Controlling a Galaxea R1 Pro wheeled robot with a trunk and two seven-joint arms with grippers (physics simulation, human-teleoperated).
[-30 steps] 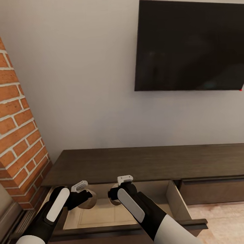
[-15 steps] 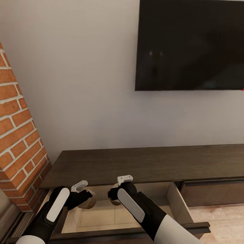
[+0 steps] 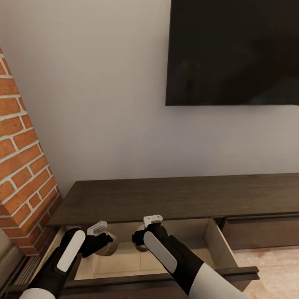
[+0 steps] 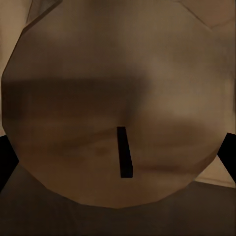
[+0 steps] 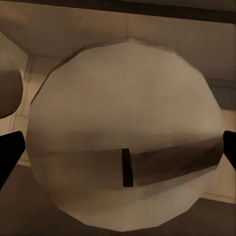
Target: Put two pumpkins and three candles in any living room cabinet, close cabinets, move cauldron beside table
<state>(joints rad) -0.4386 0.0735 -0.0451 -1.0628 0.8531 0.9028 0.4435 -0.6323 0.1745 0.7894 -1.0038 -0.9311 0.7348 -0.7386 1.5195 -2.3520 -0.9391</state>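
I'm facing a plain pale wall [image 3: 104, 91] w/ a dark TV [image 3: 232, 52] hanging upper right. Brick column [image 3: 23, 166] is slanting down the left edge. Bit of light wood floor [image 3: 270, 261] is showing bottom right. Lighting's looking soft and even.

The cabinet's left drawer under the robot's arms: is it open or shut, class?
Open. The left drawer of the cabinet is pulled out: its pale inside shows below the cabinet's top edge, and its dark front panel stands out well forward of the shut right drawer.

Pale round candle [image 5: 123, 147] between dark jaws
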